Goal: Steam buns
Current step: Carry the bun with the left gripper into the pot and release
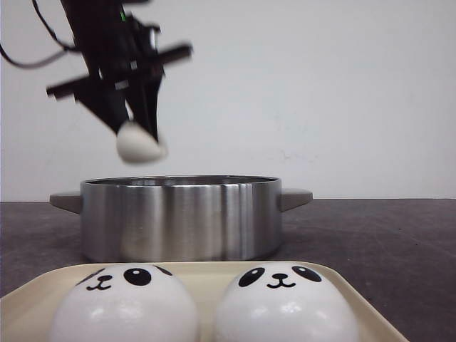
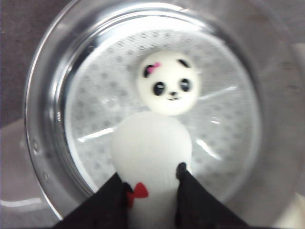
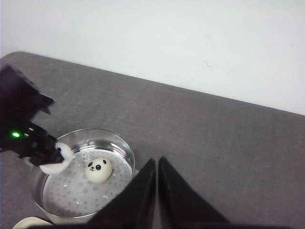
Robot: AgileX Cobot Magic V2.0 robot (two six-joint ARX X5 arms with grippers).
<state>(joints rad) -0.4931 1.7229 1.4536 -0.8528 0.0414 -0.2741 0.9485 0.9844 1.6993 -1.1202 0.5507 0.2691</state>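
Observation:
My left gripper (image 1: 139, 139) hangs above the steel steamer pot (image 1: 178, 217), shut on a white bun (image 1: 139, 146); in the left wrist view that bun (image 2: 151, 152) shows a red bow between the black fingers (image 2: 200, 205). A second panda-faced bun (image 2: 168, 82) lies on the pot's perforated floor, also seen as a bun (image 3: 98, 170) in the right wrist view. Two more panda buns (image 1: 125, 303) (image 1: 285, 303) sit on a cream tray (image 1: 206, 274) in front. My right gripper (image 3: 156, 164) is shut and empty, high over the grey table.
The pot has flat grey handles (image 1: 296, 197) on both sides. The grey table (image 3: 214, 143) ends at a white wall behind. The tray sits close in front of the pot.

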